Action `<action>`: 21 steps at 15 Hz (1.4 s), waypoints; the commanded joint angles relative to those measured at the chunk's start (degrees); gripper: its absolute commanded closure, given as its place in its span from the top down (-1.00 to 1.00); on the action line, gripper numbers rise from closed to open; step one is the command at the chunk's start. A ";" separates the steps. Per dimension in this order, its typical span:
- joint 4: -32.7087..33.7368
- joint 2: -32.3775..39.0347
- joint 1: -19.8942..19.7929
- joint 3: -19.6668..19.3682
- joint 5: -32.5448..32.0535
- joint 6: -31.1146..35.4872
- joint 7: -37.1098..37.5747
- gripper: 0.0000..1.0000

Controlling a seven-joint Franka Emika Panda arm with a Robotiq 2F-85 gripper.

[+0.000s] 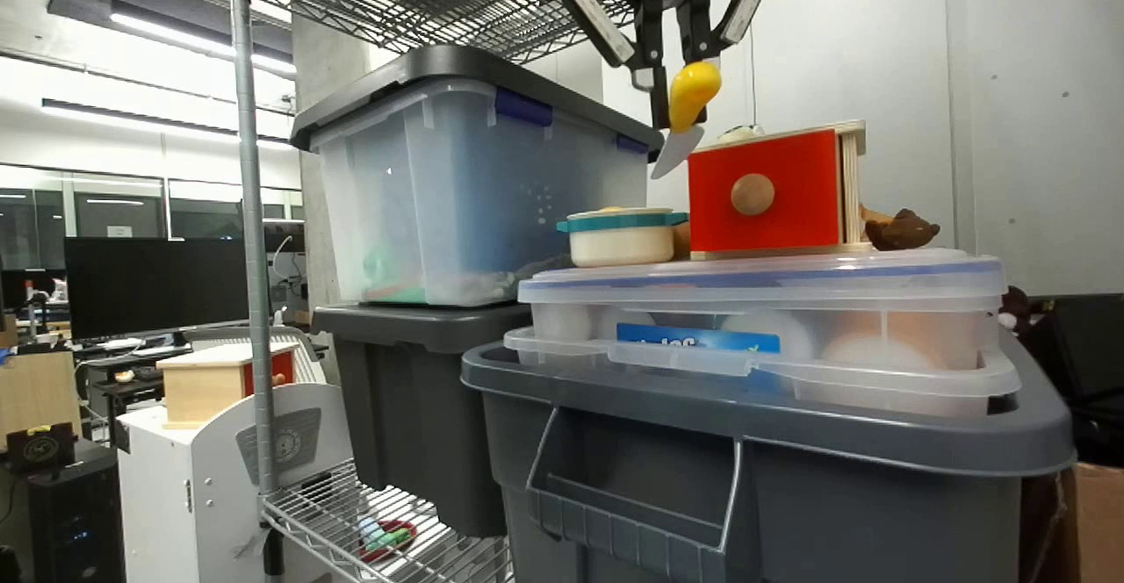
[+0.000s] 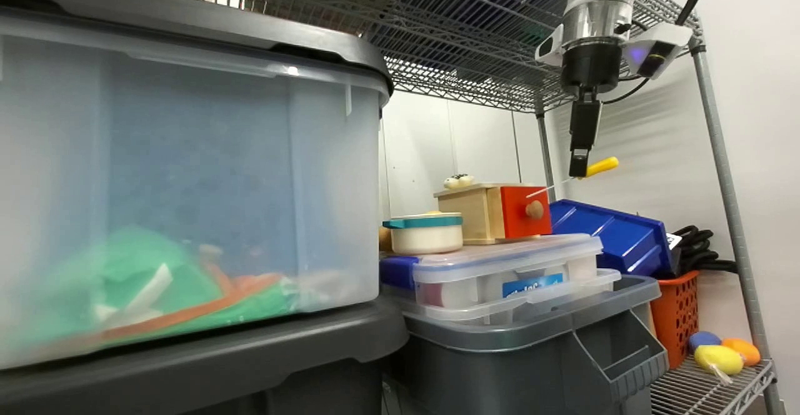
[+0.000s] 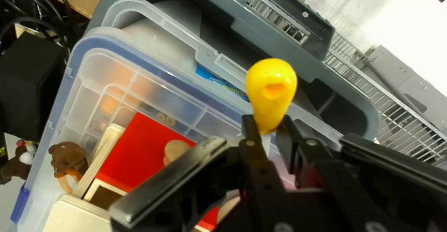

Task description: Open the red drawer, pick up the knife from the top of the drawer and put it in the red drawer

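Gripper (image 3: 267,122) pinches the yellow-handled knife (image 3: 271,85), and it's best carried high over the part-open red drawer (image 3: 139,150), then lowered gently inside!

teal-rimmed pot (image 1: 620,243) and brown plush (image 3: 69,158) on clear lidded tub (image 1: 764,298), itself atop grey bin (image 1: 808,495); blue bin (image 2: 606,234) tilted near orange basket (image 2: 676,315) (dark monitor (image 1: 158,289) in background)

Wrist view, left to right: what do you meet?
Black box → brown plush → red drawer front → knife, held in the gripper → pale grey panel. Clear tub and grey bin left out: both span several of these.
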 commanded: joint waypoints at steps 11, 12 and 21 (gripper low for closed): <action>-0.72 1.93 2.33 0.88 2.47 1.94 -1.65 -0.90; -0.62 2.17 2.33 1.01 2.53 2.07 -1.61 -0.90; 0.41 4.44 2.45 1.92 3.68 6.09 -0.14 -0.90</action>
